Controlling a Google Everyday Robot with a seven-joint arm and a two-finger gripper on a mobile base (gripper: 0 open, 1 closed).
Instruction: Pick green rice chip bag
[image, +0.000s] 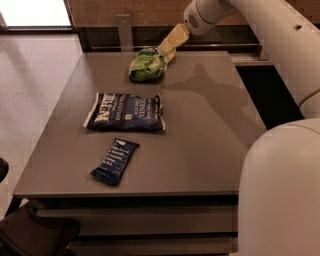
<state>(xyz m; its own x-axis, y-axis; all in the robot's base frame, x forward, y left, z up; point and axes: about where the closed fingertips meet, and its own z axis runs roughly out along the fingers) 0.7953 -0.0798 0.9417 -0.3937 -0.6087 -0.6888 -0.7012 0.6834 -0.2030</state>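
The green rice chip bag (144, 68) lies at the far middle of the grey table (210, 135), puffy and bright green with pale markings. My gripper (168, 49), yellowish at its tip, reaches down from the upper right on the white arm. Its tip sits at the bag's upper right edge, overlapping it in this view. The bag rests on the table.
A large dark navy chip bag (125, 112) lies in the table's middle left. A small dark blue bar wrapper (115, 161) lies near the front left. My white arm and body (280, 190) fill the right side. A railing and wall stand behind the table.
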